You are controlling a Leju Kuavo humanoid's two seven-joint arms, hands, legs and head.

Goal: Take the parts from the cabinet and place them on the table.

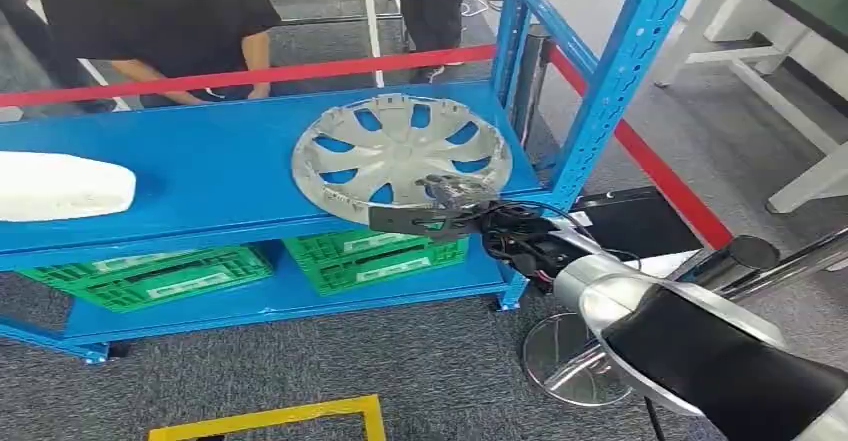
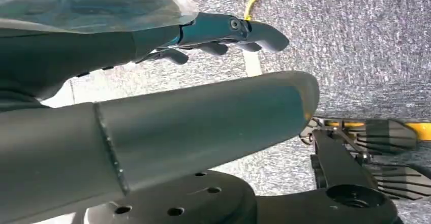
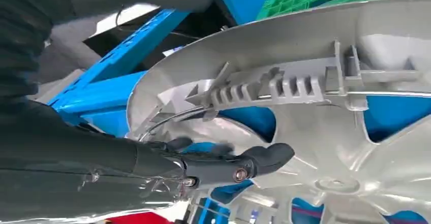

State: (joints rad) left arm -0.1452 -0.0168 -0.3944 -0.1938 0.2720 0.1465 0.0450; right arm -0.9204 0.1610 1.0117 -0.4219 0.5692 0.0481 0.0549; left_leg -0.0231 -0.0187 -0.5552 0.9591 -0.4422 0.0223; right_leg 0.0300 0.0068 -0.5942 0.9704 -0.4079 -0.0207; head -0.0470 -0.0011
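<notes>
On the blue shelf point(image 1: 200, 176) lies the silver hubcap point(image 1: 400, 156), inner side up; the right hand point(image 1: 450, 201) grasps its near rim through a spoke opening to lift it. The left hand point(image 2: 167, 122) hangs released.

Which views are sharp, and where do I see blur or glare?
Head view: mostly sharp, the wheel cover evenly lit, the right hand slightly soft. Left wrist view: the left hand close, a bright sheen along its thumb. Right wrist view: the cover's ribs crisp, dark fingers slightly smeared.
</notes>
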